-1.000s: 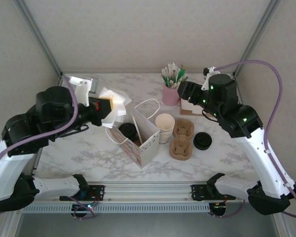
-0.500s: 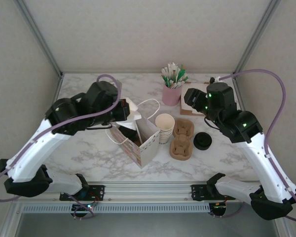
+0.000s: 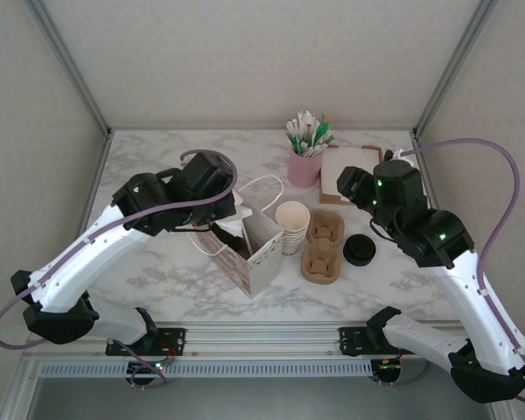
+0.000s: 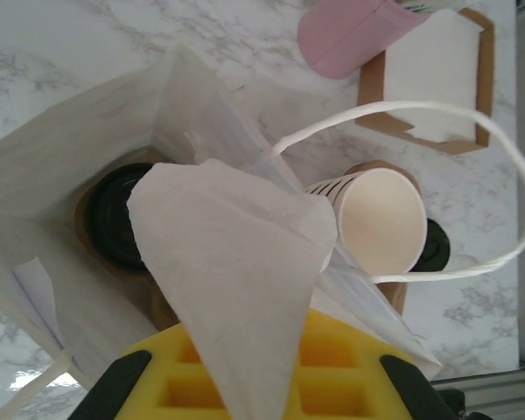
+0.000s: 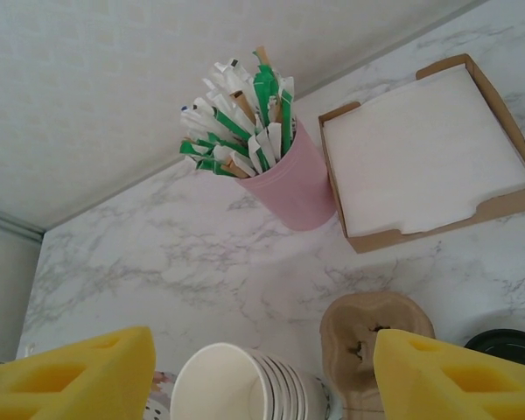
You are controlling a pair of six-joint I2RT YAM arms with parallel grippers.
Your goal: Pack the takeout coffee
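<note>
short move inward and down by the left arm (image 3: 96,249) over the last second, from close by on the left to right above the open white patterned paper bag with cord handles (image 3: 258,254); short pull-back by the right arm (image 3: 455,262) toward its own side. on the left now: left gripper (image 4: 245,363) clamped on a floppy white paper napkin (image 4: 232,262), dangling it over the bag's mouth. down inside that bag, by the napkin's left edge: the takeout coffee (image 4: 114,214), showing as a round black plastic lid ringed by brown pulp holder, with cup walls hidden. probably light, thin-walled, easy to crush; glossy, likely slippery lid, liable to pop off under a squeeze. best taken by the holder or low around the cup, never by the lid. just right of the bag, a tall stack of nested cream paper cups (image 3: 292,226), then a brown moulded pulp carrier (image 3: 322,249) and a loose round black lid (image 3: 359,250). far right: right gripper (image 5: 262,381) with yellow pads spread wide, gripping nothing.
</note>
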